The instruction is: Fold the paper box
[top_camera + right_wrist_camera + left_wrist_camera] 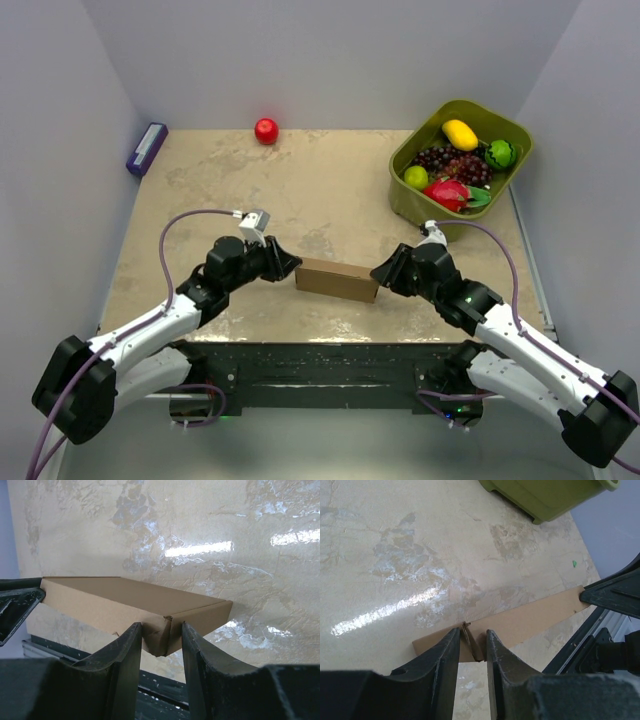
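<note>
Pale grey walls close in a beige, marbled table (330,190) whose surface shows glossy reflections. The paper box (337,279) sits near the middle of the table's near edge, folded into a flat, closed brown carton with its long side running left to right, and it is flanked by the two arms. The right gripper (161,640) is clenched on the box's right end, with a finger pressed against each side of the corner. The left gripper (471,642) straddles the box's left end, where a small cardboard tab stands between its narrowly spaced fingers; I cannot tell whether they are actually pressing on it. In the left wrist view the right gripper shows dark at the far end of the box. At the far right stands a green bin (408,200) filled with toy fruit, a red ball (266,131) lies at the far centre, and a purple object (147,148) rests along the far left wall.
</note>
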Tool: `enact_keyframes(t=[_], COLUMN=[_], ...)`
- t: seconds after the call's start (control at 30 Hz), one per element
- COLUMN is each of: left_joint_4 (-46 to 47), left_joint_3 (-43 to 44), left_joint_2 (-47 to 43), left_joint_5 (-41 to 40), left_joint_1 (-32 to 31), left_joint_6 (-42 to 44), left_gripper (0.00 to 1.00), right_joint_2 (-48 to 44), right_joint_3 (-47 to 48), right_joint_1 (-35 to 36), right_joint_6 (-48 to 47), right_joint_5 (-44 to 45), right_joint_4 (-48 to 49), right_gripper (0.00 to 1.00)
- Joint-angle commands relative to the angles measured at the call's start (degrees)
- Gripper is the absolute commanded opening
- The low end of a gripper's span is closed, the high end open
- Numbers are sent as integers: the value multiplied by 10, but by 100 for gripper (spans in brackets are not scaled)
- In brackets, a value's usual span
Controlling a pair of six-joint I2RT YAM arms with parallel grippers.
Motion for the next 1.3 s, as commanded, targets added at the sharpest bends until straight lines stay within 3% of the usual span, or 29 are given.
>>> enact_keyframes(t=[0.0, 0.27, 0.57, 0.73, 1.07, 1.27], left_joint_4=[-113, -118, -97, -5, 73, 83], left_joint_3=[-34, -53, -72, -61, 109, 112], left_joint_2=[22, 15, 18, 50, 196, 191], left_joint_5=[-11, -6, 2, 15, 33, 40], left_joint_1=[1, 2, 1, 1, 1, 0], left_joint_6=[15, 10, 6, 3, 56, 59], left_gripper=[29, 20, 17, 17, 17, 17], right_joint_2=[6, 2, -8, 0, 94, 111], right_joint_3=[-9, -9, -22, -31, 47, 77], right_joint_1=[-2, -1, -1, -2, -2, -2], right_joint_6=[-16, -18, -16, -23, -68, -86], right_joint_5=[25, 24, 18, 0, 50, 48], right_joint_4=[-69, -66, -70, 5, 103, 111], right_gripper=[38, 36, 17, 14, 13, 13])
